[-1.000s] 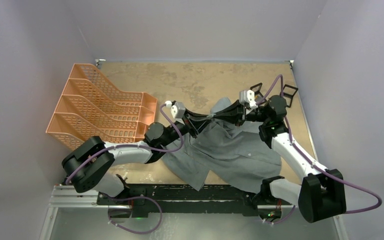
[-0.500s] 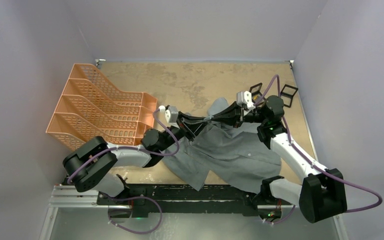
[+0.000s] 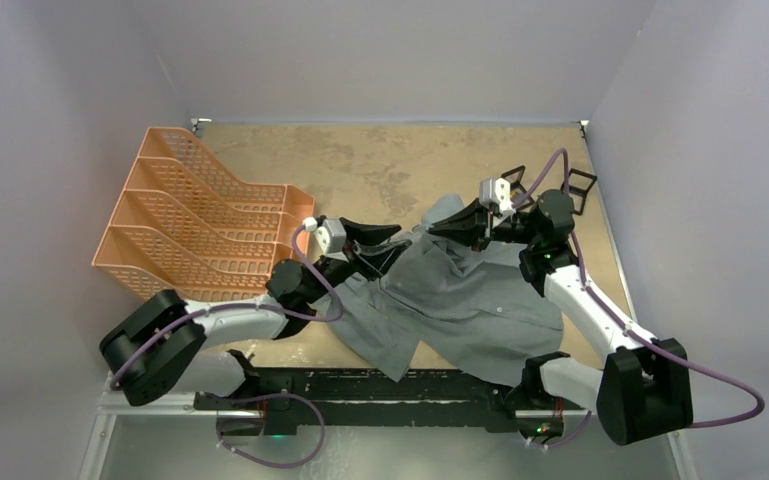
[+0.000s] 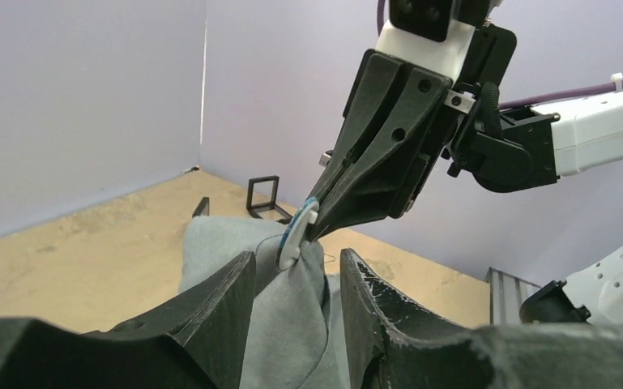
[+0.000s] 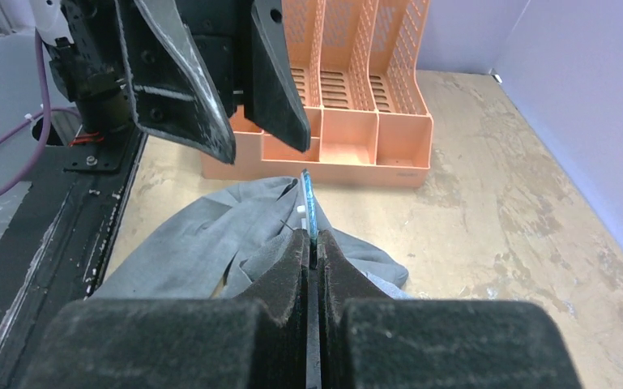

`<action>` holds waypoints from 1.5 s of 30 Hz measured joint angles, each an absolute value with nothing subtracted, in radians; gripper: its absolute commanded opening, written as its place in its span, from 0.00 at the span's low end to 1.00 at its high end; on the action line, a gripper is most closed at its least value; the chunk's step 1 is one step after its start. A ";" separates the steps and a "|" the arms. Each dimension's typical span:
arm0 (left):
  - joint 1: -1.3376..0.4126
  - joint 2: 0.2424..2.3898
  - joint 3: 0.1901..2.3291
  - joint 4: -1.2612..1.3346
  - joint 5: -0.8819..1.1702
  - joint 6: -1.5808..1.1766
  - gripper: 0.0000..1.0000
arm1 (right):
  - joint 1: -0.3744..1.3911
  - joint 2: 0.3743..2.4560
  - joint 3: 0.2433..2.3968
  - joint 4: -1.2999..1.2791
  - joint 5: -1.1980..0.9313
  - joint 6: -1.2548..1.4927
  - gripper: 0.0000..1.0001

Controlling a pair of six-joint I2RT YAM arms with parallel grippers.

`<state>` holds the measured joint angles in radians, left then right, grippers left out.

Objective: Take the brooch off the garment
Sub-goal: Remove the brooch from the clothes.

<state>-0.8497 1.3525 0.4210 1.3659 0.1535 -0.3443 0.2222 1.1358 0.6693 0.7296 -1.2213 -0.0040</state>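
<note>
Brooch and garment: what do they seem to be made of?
Brooch: thin rigid disc, pale face, blue rim, smooth; likely plastic or enamelled metal, cannot tell which. Garment: grey matte woven cloth, judging by its soft folds and creases.

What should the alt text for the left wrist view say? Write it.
The right gripper is shut on the edge of a round blue-and-white brooch, with the grey shirt peaked up against it. The left gripper stands open in the foreground, jaws either side of that peak, over a tan table with lilac walls behind.
</note>
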 measured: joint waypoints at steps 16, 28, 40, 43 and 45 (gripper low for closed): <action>-0.731 1.314 0.588 0.974 0.460 -0.141 0.43 | 0.222 1.135 0.669 0.717 -1.233 -0.027 0.00; -0.707 1.392 0.663 0.956 0.616 -0.083 0.25 | 0.222 1.135 0.669 0.710 -1.252 -0.031 0.00; -0.701 1.399 0.699 0.937 0.693 -0.002 0.00 | 0.222 1.135 0.669 0.704 -1.253 -0.042 0.00; -0.702 1.394 0.704 0.902 0.691 0.040 0.00 | 0.222 1.137 0.669 0.694 -1.251 -0.046 0.03; -0.702 1.383 0.705 0.879 0.683 0.070 0.00 | 0.222 1.139 0.669 0.688 -1.247 -0.047 0.06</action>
<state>-0.7025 1.3827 0.7048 0.8787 0.6830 0.0700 0.2222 1.1385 0.6693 0.6880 -1.2472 -0.0471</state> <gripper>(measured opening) 0.016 0.027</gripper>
